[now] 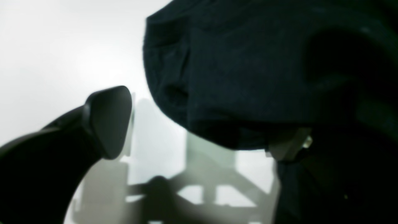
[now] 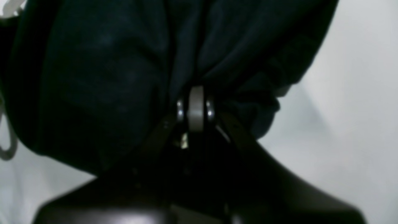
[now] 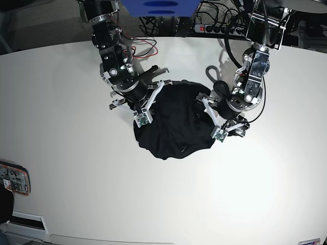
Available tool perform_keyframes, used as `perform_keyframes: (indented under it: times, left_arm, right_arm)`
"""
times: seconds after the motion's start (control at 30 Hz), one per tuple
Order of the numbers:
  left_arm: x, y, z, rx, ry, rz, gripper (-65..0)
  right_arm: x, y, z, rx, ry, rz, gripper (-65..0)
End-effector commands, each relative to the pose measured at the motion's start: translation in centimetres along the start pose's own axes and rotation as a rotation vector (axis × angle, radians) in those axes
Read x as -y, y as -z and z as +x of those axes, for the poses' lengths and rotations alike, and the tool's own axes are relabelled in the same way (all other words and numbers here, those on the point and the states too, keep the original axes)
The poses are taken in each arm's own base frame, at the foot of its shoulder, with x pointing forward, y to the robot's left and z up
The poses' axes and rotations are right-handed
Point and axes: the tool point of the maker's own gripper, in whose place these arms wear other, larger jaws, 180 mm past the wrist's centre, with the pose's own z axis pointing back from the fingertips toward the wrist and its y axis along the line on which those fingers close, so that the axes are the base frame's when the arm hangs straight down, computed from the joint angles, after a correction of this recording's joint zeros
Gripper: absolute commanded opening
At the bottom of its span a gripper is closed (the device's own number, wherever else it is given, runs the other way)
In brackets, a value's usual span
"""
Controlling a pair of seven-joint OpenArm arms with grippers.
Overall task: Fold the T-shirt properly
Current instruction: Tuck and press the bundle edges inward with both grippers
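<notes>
No text, label, brand, number or sign can be read in any of the three views. In the base view, the small patterned object [image 3: 14, 179] at the table's edge, about 8 o'clock, carries markings too small to make out. The blue panel [image 3: 159, 6] at 12 o'clock shows only a darker blue blot, no letters.
</notes>
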Motion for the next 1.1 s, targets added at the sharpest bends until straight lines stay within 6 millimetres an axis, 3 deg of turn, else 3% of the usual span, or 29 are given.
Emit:
perform_keyframes:
  times: [0.0,0.37,0.8,1.07]
  left_arm:
    - [0.1,-0.1,2.5,0.079,-0.024,-0.024,0.0]
    - [0.7,0.1,5.9,0.163,-0.117,-0.087,0.0]
    - [0.9,0.1,6.0,0.169,-0.132,-0.096,0.0]
    - [3.6,-1.0,7.8,0.245,-0.209,-0.29,0.0]
  right_arm:
    - [-0.3,-0.2,1.8,0.059,-0.005,0.013,-65.0]
    - [-0.4,-0.2,1.7,0.058,-0.006,0.016,-65.0]
    - [-0.5,-0.2,1.9,0.066,-0.004,0.019,-65.0]
    - [-0.2,-0.3,1.5,0.056,-0.021,0.015,-65.0]
